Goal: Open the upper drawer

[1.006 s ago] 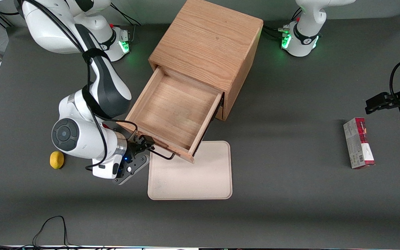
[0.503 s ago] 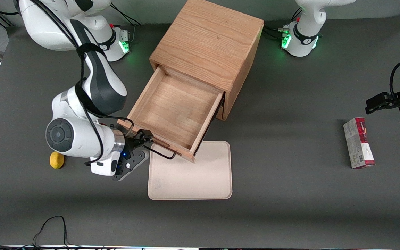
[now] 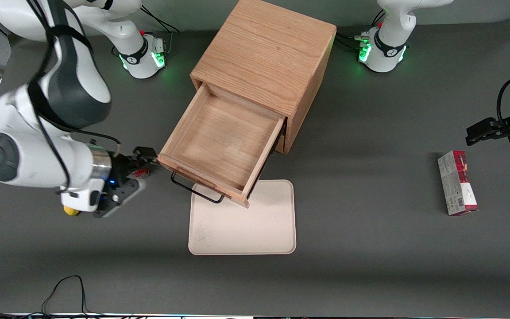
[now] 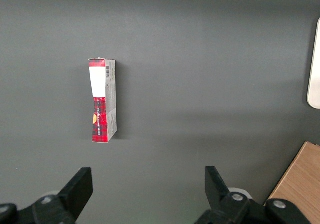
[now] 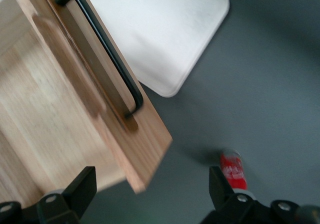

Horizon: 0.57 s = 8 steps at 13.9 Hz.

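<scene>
The upper drawer (image 3: 222, 141) of the light oak cabinet (image 3: 264, 53) stands pulled far out and is empty inside. Its thin black wire handle (image 3: 195, 189) is on the front panel, over the edge of a beige tray. My right gripper (image 3: 145, 158) is open and empty. It hovers beside the drawer's front corner, toward the working arm's end of the table, apart from the handle. In the right wrist view the open gripper (image 5: 150, 196) frames the drawer's front corner (image 5: 150, 154), with the handle (image 5: 107, 53) farther off. The lower drawer is hidden beneath the upper one.
A beige tray (image 3: 246, 221) lies on the table in front of the drawer. A yellow fruit (image 3: 70, 211) peeks out under my wrist. A small blurred red object (image 5: 232, 169) lies on the table below the gripper. A red and grey box (image 3: 457, 182) lies toward the parked arm's end.
My gripper has let go of the handle and pulled away sideways toward the working arm's end, rising as it went. The drawer stays pulled out.
</scene>
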Each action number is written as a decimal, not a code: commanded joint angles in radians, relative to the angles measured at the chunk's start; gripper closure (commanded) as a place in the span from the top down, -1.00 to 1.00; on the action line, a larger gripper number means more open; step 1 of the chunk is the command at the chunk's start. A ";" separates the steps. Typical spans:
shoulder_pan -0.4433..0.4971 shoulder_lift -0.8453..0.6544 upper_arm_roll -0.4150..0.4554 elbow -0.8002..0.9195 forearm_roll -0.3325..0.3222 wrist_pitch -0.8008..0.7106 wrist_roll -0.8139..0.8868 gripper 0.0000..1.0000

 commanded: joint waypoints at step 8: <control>0.030 -0.425 -0.131 -0.508 -0.225 0.083 0.239 1.00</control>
